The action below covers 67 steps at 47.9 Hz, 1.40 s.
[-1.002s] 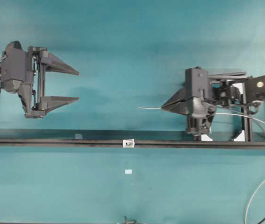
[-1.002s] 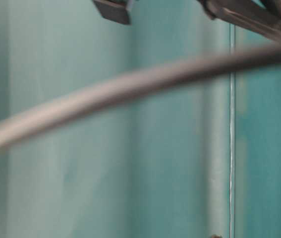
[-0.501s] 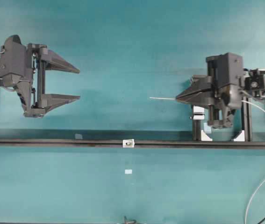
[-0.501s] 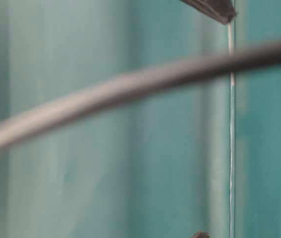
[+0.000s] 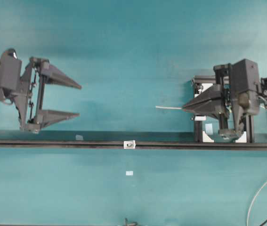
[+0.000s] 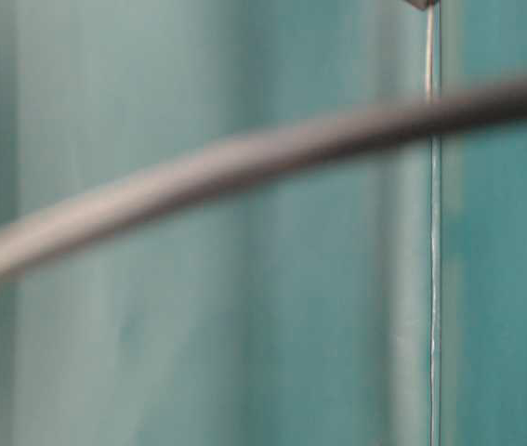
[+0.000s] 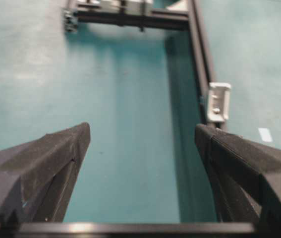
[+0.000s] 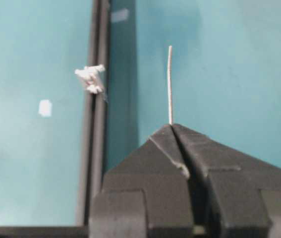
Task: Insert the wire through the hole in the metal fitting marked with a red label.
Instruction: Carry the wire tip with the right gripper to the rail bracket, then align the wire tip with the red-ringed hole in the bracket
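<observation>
While the right gripper (image 5: 184, 108) was clamped on the wire (image 5: 168, 108), the left gripper (image 5: 79, 100) stood spread wide, well apart from the metal fitting (image 5: 130, 144).

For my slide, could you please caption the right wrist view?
Right gripper pinching the wire, beside the rail-mounted metal fitting.

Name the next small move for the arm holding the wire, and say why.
Probably bring the right gripper toward the black rail and along it until the wire tip lines up with the metal fitting. Its jaws are shut on the wire, whose free end points left above the rail, clear of the fitting and not yet at the hole.
</observation>
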Each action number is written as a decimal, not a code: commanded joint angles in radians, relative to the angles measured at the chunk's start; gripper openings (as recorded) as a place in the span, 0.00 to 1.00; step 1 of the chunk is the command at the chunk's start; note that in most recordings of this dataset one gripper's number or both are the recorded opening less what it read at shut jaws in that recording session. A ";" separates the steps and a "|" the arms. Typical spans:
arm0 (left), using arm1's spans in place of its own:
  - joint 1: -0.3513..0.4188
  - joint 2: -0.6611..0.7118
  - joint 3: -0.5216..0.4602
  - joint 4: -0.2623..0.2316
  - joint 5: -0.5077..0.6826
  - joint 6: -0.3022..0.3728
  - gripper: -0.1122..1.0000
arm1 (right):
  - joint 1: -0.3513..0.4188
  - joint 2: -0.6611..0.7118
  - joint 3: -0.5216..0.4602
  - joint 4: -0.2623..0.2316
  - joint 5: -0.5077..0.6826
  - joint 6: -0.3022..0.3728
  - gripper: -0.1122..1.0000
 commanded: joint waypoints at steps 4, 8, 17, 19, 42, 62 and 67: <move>-0.032 0.049 -0.005 -0.017 -0.075 -0.002 0.73 | 0.040 0.032 0.002 0.025 -0.078 -0.002 0.09; -0.054 0.095 0.002 -0.023 -0.133 -0.003 0.73 | 0.057 0.067 -0.006 0.035 -0.095 -0.005 0.09; -0.086 0.199 0.023 -0.032 -0.265 -0.046 0.73 | 0.086 0.176 -0.025 0.071 -0.161 -0.015 0.09; -0.089 0.222 0.026 -0.032 -0.285 -0.061 0.73 | 0.095 0.201 -0.028 0.081 -0.186 -0.021 0.09; -0.146 0.374 -0.032 -0.032 -0.336 -0.094 0.72 | 0.281 0.336 -0.097 0.449 -0.276 -0.265 0.09; -0.156 0.462 -0.071 -0.032 -0.348 -0.123 0.72 | 0.341 0.419 -0.118 0.545 -0.322 -0.298 0.09; -0.166 0.480 -0.084 -0.032 -0.348 -0.124 0.72 | 0.345 0.430 -0.123 0.545 -0.330 -0.299 0.09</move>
